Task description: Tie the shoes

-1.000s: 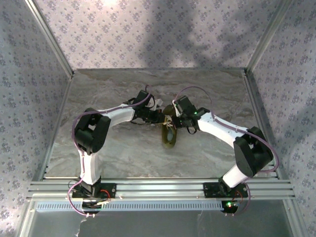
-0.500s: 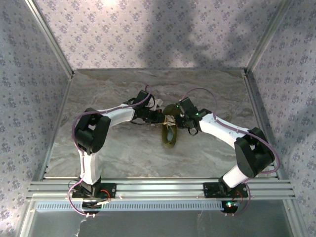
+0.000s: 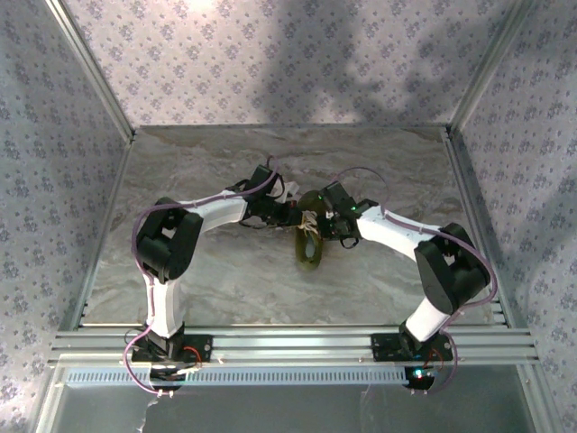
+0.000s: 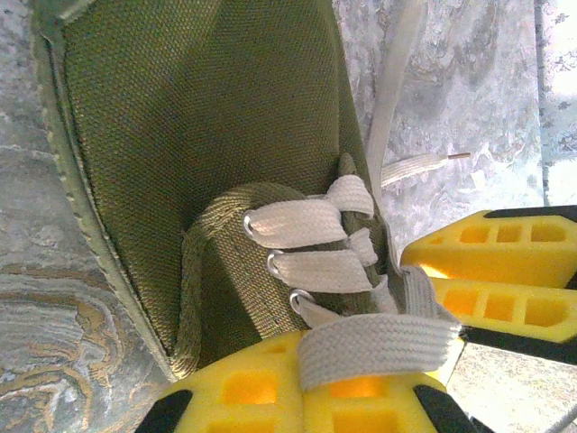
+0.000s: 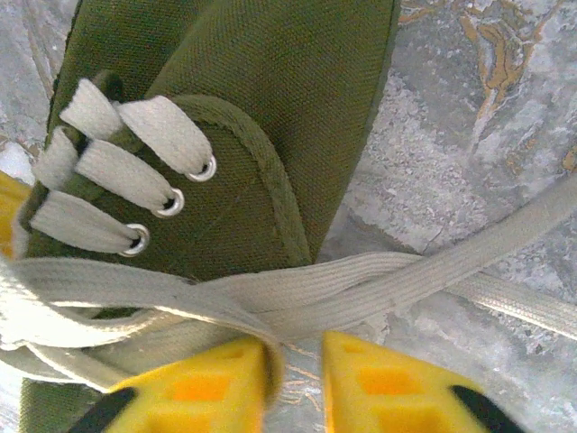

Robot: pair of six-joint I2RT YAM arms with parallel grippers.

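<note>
The left jaws pinch a white lace [image 4: 374,347] of the olive shoe [image 4: 207,135]; the right jaws stand narrowly parted.

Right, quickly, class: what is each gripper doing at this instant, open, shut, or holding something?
Left gripper: shut on the white lace.
Right gripper: open a little, nothing pinched; the lace only brushes it.

I am holding the left arm [image 3: 216,209] bent at the elbow, forearm reaching toward 3 o'clock, with the left end effector [image 3: 290,214] clamped fully closed. The right arm [image 3: 397,236] is reaching toward 10 o'clock, and the right end effector [image 5: 297,361] is standing slightly parted.
</note>
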